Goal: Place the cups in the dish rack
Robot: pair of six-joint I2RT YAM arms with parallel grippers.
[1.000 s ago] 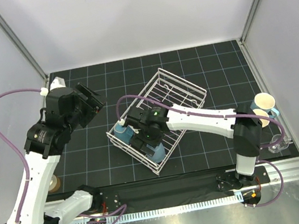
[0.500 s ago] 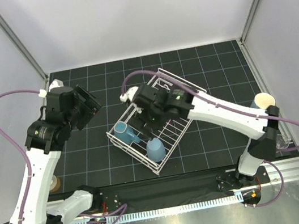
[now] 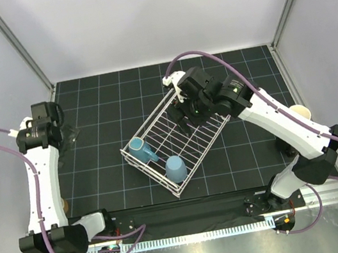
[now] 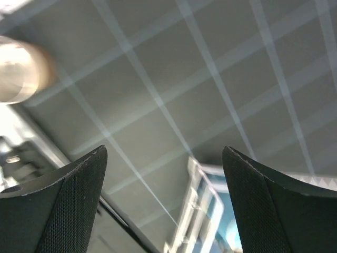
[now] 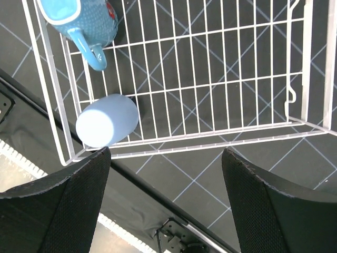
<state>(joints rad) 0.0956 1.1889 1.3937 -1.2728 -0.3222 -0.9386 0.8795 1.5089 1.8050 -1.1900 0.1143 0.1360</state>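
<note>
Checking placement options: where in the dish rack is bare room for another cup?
The dish rack is bare across its far half, beyond the blue mug and light blue tumbler; the right gripper hovers over it. Its near-left end is crowded.

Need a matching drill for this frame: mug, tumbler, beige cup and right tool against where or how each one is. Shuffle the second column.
Things:
1. mug
2. tumbler
3. beige cup
4. right tool

Places or states:
A. in the rack, near corner
B. open, above the rack
C. in the rack, left corner
D. on the table, right edge, outside the rack

Pairs: 1-C, 2-A, 3-D, 4-B
</note>
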